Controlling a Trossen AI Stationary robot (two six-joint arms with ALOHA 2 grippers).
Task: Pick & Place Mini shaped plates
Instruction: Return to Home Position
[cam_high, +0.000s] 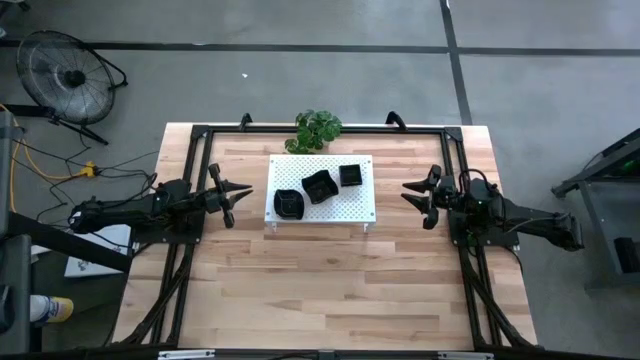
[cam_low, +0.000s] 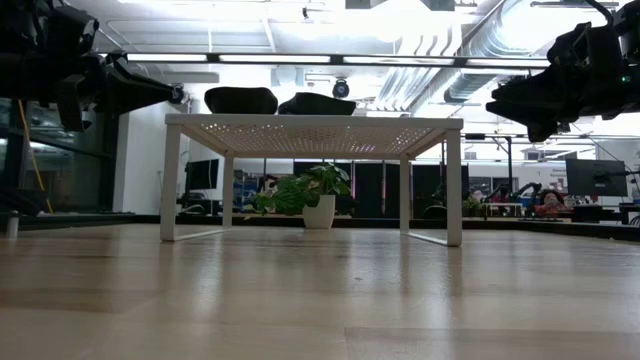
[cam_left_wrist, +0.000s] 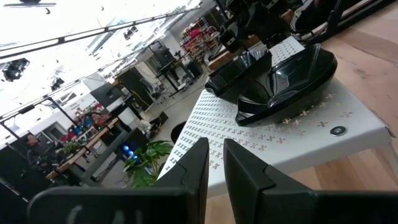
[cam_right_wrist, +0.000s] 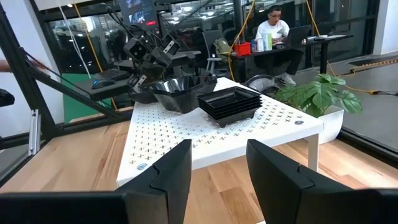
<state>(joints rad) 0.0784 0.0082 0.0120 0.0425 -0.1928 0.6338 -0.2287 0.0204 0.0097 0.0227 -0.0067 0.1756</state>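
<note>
Left gripper (cam_high: 236, 200): jaws stood narrowly parted, empty. Right gripper (cam_high: 414, 203): jaws parted wider, empty. Mini shaped plates (cam_high: 319, 186) lay sorted by shape in three stacks on white perforated shelf (cam_high: 350, 205), ahead of both jaw sets, between them, well apart. Judged: nothing left to carry, hence parked clear

a white perforated shelf (cam_high: 290, 170) stands on the wooden bench (cam_high: 330, 290) with three stacks of black plates (cam_high: 319, 186) on it. a potted plant (cam_high: 318, 130) sits just behind the shelf. the left pincer (cam_high: 236, 198) and right pincer (cam_high: 414, 200) hang on either side of it, apart from it.
</note>
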